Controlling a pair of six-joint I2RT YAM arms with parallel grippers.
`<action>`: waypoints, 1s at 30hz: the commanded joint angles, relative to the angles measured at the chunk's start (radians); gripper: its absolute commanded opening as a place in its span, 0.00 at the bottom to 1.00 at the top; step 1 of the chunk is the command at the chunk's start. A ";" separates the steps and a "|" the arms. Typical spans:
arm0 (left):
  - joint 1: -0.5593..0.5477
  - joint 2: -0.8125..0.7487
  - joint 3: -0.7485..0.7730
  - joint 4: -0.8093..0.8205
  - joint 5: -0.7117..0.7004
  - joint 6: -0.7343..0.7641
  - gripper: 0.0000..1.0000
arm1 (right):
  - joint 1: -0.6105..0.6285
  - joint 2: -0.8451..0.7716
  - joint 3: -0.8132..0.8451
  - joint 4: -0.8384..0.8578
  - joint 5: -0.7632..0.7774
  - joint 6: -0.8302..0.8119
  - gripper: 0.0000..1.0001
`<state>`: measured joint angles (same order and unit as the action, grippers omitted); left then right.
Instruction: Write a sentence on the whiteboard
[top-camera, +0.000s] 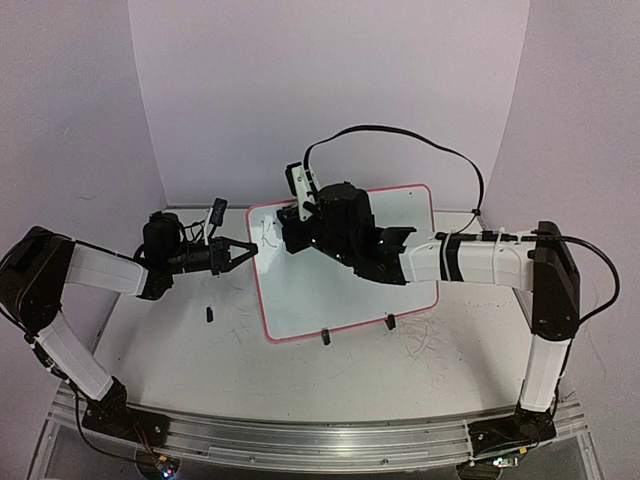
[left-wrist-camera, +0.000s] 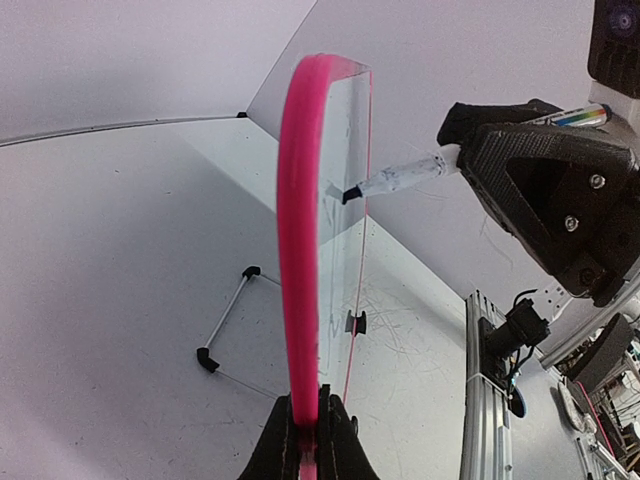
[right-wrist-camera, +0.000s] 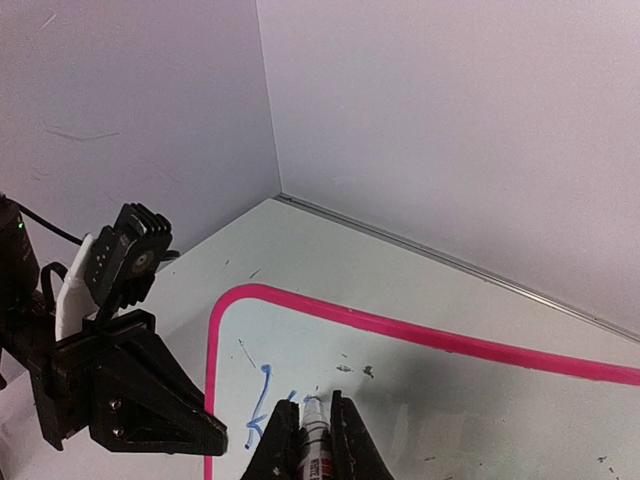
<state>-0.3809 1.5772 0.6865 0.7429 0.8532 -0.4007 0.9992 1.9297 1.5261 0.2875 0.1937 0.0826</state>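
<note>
Whiteboard sits mid worktop. Left hand clamps tight on its pink left edge. Right hand pinches marker, tip at board near top left corner, by few blue marks.

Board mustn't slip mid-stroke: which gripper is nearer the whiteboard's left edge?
Left. The left gripper clamps that edge of the whiteboard; the right gripper holds a marker just inside it.

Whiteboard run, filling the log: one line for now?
left hand: clamps whiteboard edge | right hand: holds marker, tip at whiteboard | sentence: first blue strokes only
</note>
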 joint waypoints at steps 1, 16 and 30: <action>-0.017 -0.027 0.029 0.014 0.035 0.049 0.00 | -0.009 -0.030 0.007 -0.013 0.045 0.001 0.00; -0.017 -0.022 0.035 0.010 0.039 0.046 0.00 | -0.009 -0.075 -0.058 0.045 -0.090 0.030 0.00; -0.016 -0.020 0.037 0.008 0.042 0.048 0.00 | -0.011 -0.020 0.000 0.045 -0.056 0.008 0.00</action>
<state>-0.3809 1.5772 0.6880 0.7433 0.8616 -0.3965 0.9924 1.8830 1.4688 0.2965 0.1204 0.1009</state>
